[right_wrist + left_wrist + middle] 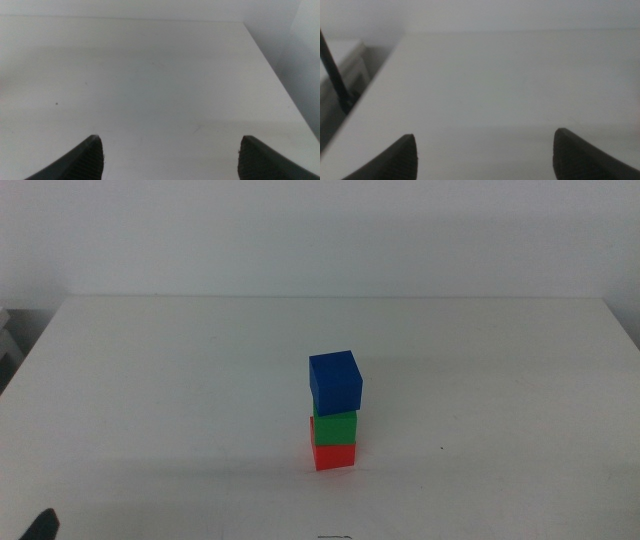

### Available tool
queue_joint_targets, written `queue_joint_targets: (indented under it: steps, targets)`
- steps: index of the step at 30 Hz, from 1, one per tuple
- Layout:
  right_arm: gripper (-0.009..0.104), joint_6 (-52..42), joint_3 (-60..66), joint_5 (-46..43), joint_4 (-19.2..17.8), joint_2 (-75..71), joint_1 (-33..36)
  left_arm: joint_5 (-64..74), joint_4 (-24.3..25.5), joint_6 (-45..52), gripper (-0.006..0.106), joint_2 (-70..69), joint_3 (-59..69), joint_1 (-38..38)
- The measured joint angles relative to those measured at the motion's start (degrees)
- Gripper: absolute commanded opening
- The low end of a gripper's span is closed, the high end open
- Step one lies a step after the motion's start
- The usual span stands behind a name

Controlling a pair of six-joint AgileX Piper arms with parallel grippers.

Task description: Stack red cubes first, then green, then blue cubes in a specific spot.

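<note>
In the middle view a three-cube tower stands on the white table (pixel 150 380), a little right of centre toward the front. The red cube (pixel 334 455) is at the bottom, the green cube (pixel 335 426) rests on it, and the blue cube (pixel 336 382) sits on top, turned slightly and overhanging a bit. No gripper touches the tower. My left gripper (pixel 485 155) is open over bare tabletop near the left edge; a dark tip of it (pixel 42 525) shows at the middle view's bottom left corner. My right gripper (pixel 172 157) is open over bare tabletop near the right edge, outside the middle view.
The table's left edge (pixel 375 85) drops off beside a dark cable (pixel 335 75) and a pale object below. The table's right edge (pixel 272 65) runs close to a white wall. A small dark speck (pixel 441 447) marks the tabletop right of the tower.
</note>
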Motion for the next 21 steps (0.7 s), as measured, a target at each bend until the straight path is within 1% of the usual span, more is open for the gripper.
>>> queue_joint_targets:
  steps: [2, 5, 14, 21]
  targets:
    - [0.072, 0.3, 0.1, 0.0, 0.0, 0.0, 0.0, -0.1, -2.0, 0.0, 0.091, 0.0, 0.7, 0.0]
    - [0.072, 0.0, 0.1, -0.4, 0.0, 0.0, 0.0, -0.3, -3.4, 0.0, 0.091, -0.1, 1.3, 0.0]
    - [0.072, 0.0, 0.1, -0.4, 0.0, 0.0, 0.0, -1.2, -3.2, 0.0, 0.091, -0.1, 2.2, 0.0]
    - [0.072, 0.3, 0.1, -0.4, 0.0, 0.0, 0.0, 1.3, -3.2, 0.0, 0.091, -0.1, 2.5, 0.0]
